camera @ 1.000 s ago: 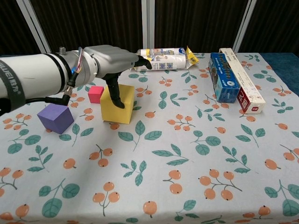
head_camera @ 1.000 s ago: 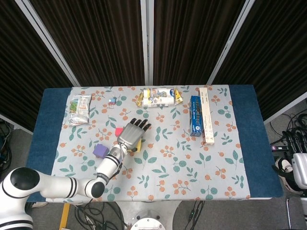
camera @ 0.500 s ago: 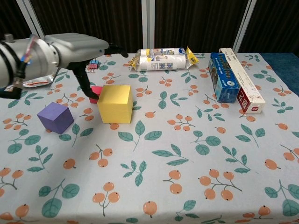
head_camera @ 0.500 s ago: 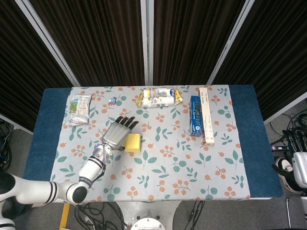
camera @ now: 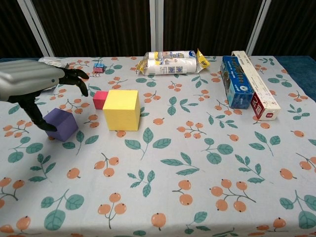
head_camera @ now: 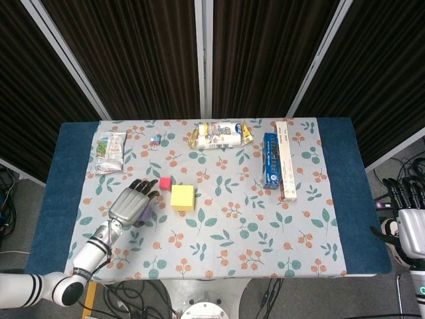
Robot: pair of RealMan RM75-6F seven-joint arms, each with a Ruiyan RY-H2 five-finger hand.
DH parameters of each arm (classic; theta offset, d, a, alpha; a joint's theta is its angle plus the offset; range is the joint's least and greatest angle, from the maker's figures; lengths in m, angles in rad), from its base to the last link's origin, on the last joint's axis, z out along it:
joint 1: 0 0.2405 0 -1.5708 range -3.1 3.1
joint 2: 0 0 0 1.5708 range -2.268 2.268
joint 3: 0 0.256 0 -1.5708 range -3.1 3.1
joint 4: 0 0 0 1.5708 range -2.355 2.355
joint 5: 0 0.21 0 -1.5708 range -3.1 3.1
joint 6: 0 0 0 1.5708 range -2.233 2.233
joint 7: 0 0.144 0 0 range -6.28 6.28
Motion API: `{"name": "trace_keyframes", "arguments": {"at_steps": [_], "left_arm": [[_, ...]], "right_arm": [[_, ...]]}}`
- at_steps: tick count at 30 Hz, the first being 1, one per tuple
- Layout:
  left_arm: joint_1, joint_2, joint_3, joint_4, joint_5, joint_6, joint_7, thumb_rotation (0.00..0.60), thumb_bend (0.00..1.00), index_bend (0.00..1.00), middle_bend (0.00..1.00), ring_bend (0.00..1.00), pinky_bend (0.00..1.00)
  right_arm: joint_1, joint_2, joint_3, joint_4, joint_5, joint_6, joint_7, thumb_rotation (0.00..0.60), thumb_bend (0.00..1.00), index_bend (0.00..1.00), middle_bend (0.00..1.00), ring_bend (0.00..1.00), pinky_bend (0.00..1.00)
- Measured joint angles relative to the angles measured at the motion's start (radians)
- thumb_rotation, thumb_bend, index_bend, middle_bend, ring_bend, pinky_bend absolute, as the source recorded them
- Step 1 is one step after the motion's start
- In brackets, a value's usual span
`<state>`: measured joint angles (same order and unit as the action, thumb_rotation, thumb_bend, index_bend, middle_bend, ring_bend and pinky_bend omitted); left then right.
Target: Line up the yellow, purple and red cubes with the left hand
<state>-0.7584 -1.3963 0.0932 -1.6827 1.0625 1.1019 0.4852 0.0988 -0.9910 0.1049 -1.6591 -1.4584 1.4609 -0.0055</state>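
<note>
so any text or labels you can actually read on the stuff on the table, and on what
None can be read for certain.
Blue box: white print along its top, too small to read.
White and red box: print on the red end, blurred.
White and yellow packet: blue markings, illegible.
Silver packet: print too small.
Yellow cube, purple cube, red cube: no markings visible.

Purple cube [head_camera: 145, 214] mostly hidden under left hand [head_camera: 127, 203].

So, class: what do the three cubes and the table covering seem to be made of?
Yellow cube, purple cube and red cube: probably foam or painted wood, judging by their matte, even faces without glare. Table covering: likely printed fabric or vinyl with a leaf-and-fruit pattern.
</note>
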Motion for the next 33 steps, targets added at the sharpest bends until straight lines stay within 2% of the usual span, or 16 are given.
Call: {"name": "trace_keyframes", "arguments": {"at_steps": [7, 14, 21, 24, 27, 30, 33], "left_arm": [[0.034, -0.025, 0.015, 0.099, 0.036, -0.022, -0.010, 0.600, 0.21, 0.32, 0.15, 0.13, 0.14], [0.058, -0.062, 0.006, 0.192, 0.078, -0.047, -0.038, 0.600, 0.27, 0.36, 0.15, 0.13, 0.14], [0.080, -0.093, -0.022, 0.240, 0.094, -0.059, -0.051, 0.600, 0.30, 0.52, 0.18, 0.13, 0.14], [0.096, -0.099, -0.032, 0.241, 0.115, -0.037, -0.084, 0.600, 0.31, 0.53, 0.23, 0.14, 0.14], [0.116, -0.096, -0.039, 0.227, 0.156, -0.004, -0.126, 0.600, 0.31, 0.53, 0.33, 0.22, 0.19], [0.131, -0.080, -0.042, 0.185, 0.182, 0.014, -0.146, 0.600, 0.31, 0.53, 0.45, 0.37, 0.31], [0.139, -0.057, -0.042, 0.119, 0.198, 0.016, -0.158, 0.600, 0.30, 0.53, 0.50, 0.43, 0.37]], "right_arm": [[-0.002, -0.001, -0.001, -0.007, 0.003, 0.001, -0.004, 0.600, 0.00, 0.00, 0.07, 0.00, 0.03], [-0.004, -0.005, -0.004, -0.006, 0.002, 0.004, -0.004, 0.600, 0.00, 0.00, 0.07, 0.00, 0.03], [-0.005, -0.005, -0.004, -0.004, 0.003, 0.003, -0.001, 0.600, 0.00, 0.00, 0.07, 0.00, 0.03], [-0.004, -0.006, -0.005, -0.002, 0.003, 0.002, 0.000, 0.600, 0.00, 0.00, 0.07, 0.00, 0.03], [-0.003, -0.007, -0.004, -0.001, 0.004, -0.001, 0.000, 0.600, 0.00, 0.00, 0.07, 0.00, 0.03], [0.001, -0.008, -0.004, 0.001, 0.003, -0.005, 0.000, 0.600, 0.00, 0.00, 0.07, 0.00, 0.03], [0.003, -0.010, -0.005, 0.002, 0.001, -0.008, 0.000, 0.600, 0.00, 0.00, 0.07, 0.00, 0.03]]}}
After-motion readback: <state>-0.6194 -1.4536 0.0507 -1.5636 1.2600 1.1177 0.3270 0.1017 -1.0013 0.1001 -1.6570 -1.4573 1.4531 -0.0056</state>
